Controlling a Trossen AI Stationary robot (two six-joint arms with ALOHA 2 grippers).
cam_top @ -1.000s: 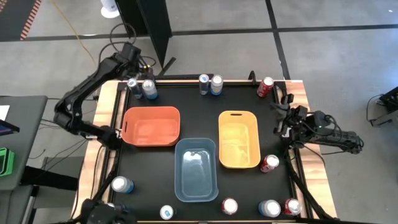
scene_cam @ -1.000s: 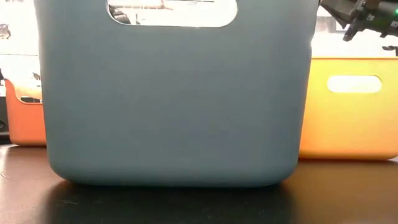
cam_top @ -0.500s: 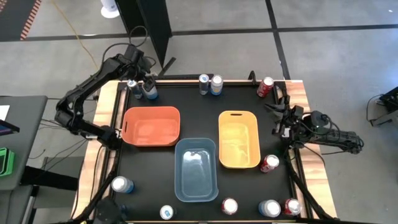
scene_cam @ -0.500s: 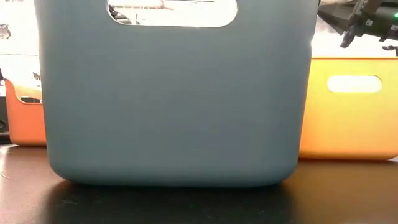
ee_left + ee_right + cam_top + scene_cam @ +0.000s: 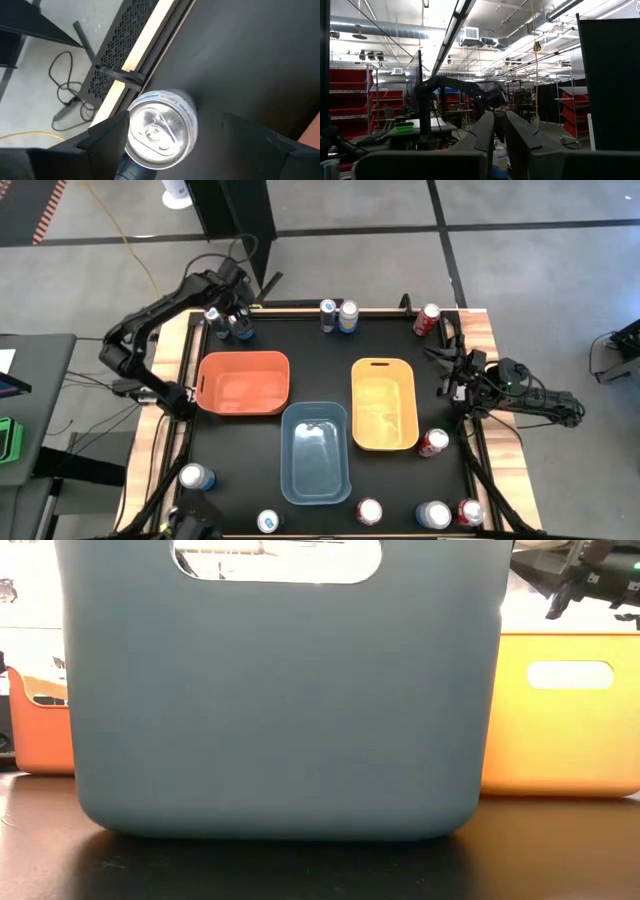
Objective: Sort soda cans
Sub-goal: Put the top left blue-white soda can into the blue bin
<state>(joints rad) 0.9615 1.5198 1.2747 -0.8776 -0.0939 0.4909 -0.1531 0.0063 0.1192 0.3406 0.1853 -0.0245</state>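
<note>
Black tabletop (image 5: 250, 455) w/ three bins: orange bin (image 5: 243, 383) at left, blue bin (image 5: 315, 452) centre-near, yellow bin (image 5: 384, 404) at right. Left gripper (image 5: 232, 308) works the far-left corner, fingers (image 5: 107, 135) spread wide either side of an upright silver-topped soda can (image 5: 161, 127); one finger is just beside the can, contact unclear. Right gripper (image 5: 447, 370) hovers by the right edge, fingers (image 5: 485, 135) narrowed to a thin gap, holding nothing. Other cans stand along the far edge (image 5: 339, 315), beside the yellow bin (image 5: 432, 442) and along the near edge (image 5: 369, 511).
</note>
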